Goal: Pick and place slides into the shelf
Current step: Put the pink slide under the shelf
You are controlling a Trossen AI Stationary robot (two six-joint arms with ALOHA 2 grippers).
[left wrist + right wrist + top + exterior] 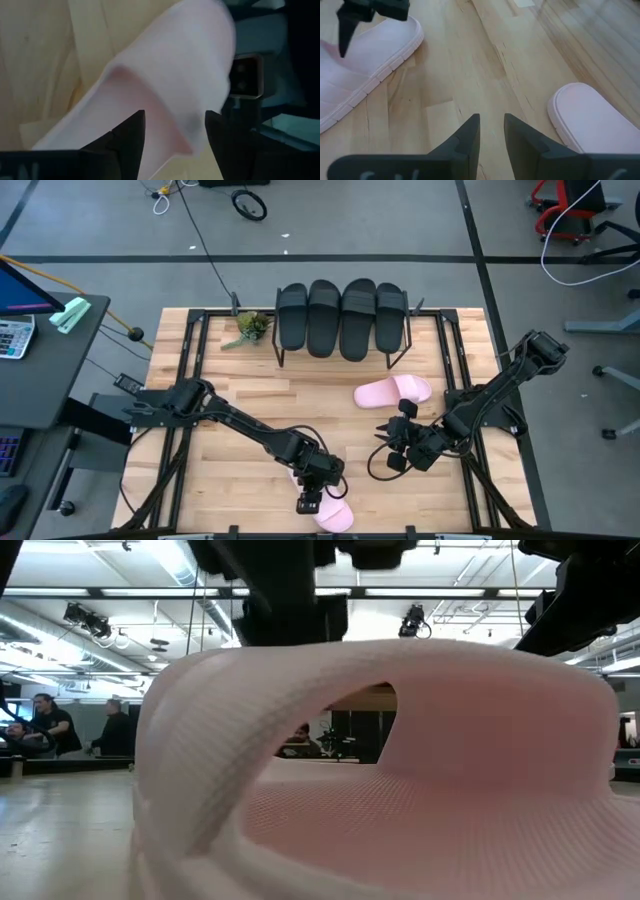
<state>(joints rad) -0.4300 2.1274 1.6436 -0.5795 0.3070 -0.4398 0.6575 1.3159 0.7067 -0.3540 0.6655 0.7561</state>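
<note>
Left gripper point(175, 137) at the table's point(250, 410) near edge: jaws spread, straddling a pink slide's point(165, 75) strap, contact unclear. Right gripper point(491, 131) hovers part-open, empty, near the second pink slide point(393, 391), long axis crosswise. Four black slides point(341, 316) sit on the shelf point(400, 345).

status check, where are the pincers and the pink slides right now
Left pincer open, straddling pale pink rubber slide at table's near edge. Right pincer over bare wood, holding nothing. Second pink slide loose on table; four black slides on shelf. Nothing in the way.
</note>
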